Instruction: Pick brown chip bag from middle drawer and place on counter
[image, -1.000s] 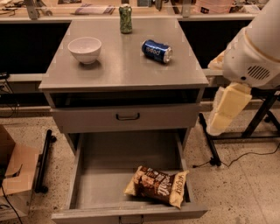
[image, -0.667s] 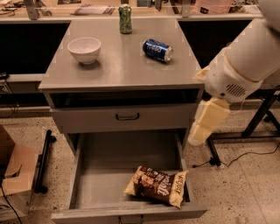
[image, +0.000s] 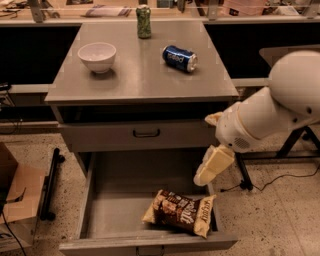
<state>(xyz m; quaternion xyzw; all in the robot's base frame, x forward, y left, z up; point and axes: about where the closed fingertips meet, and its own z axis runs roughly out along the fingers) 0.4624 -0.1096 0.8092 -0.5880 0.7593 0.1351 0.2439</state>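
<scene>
The brown chip bag (image: 180, 212) lies flat on the floor of the open middle drawer (image: 117, 200), in its front right corner. My gripper (image: 209, 171), cream-coloured at the end of the white arm (image: 260, 117), hangs over the drawer's right side. It is above the bag, a little behind it, and not touching it. The grey counter (image: 135, 80) is the top of the cabinet, above and behind the drawer.
On the counter stand a white bowl (image: 97, 56), a blue can (image: 180, 58) on its side and an upright green can (image: 144, 21). A shut drawer with a black handle (image: 146, 133) sits above the open one. A cardboard box (image: 15, 197) is at left, black table legs (image: 295, 142) at right.
My arm has swung left and down from beside the cabinet, bringing the gripper over the drawer's right side, nearer the bag. The bag has not moved.
</scene>
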